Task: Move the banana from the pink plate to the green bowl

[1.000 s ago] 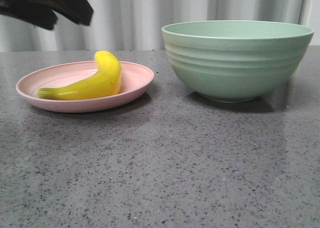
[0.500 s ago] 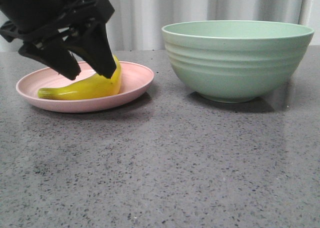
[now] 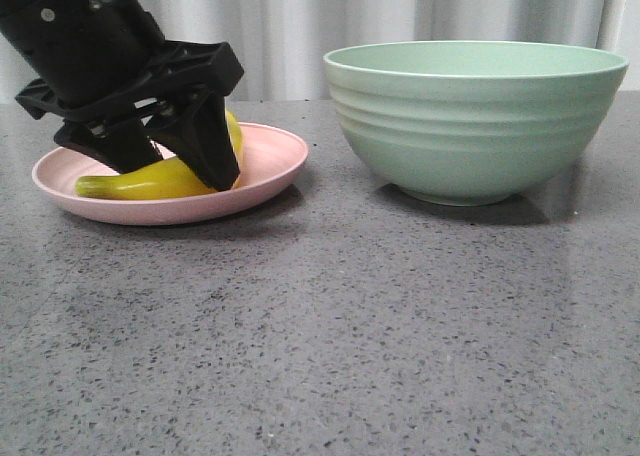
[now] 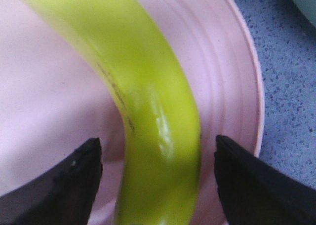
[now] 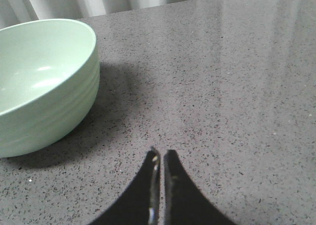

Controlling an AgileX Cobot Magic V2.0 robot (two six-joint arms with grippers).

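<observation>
The yellow banana [image 3: 160,180] lies on the pink plate [image 3: 270,161] at the left; in the left wrist view the banana [image 4: 148,111] curves across the plate [image 4: 232,87]. My left gripper [image 3: 170,156] is down over the plate, open, one finger on each side of the banana with a gap at both sides [image 4: 157,161]. The green bowl [image 3: 470,116] stands at the right, empty, and shows in the right wrist view [image 5: 44,82]. My right gripper [image 5: 159,158] is shut and empty above bare table beside the bowl; it does not show in the front view.
The grey speckled table [image 3: 330,326] stretches in front of the plate and bowl. A pale curtain [image 3: 300,26] hangs behind. A gap of table separates the plate and the bowl.
My left gripper has come down from above the plate until its open fingers straddle the banana. The banana, plate and bowl have not moved.
</observation>
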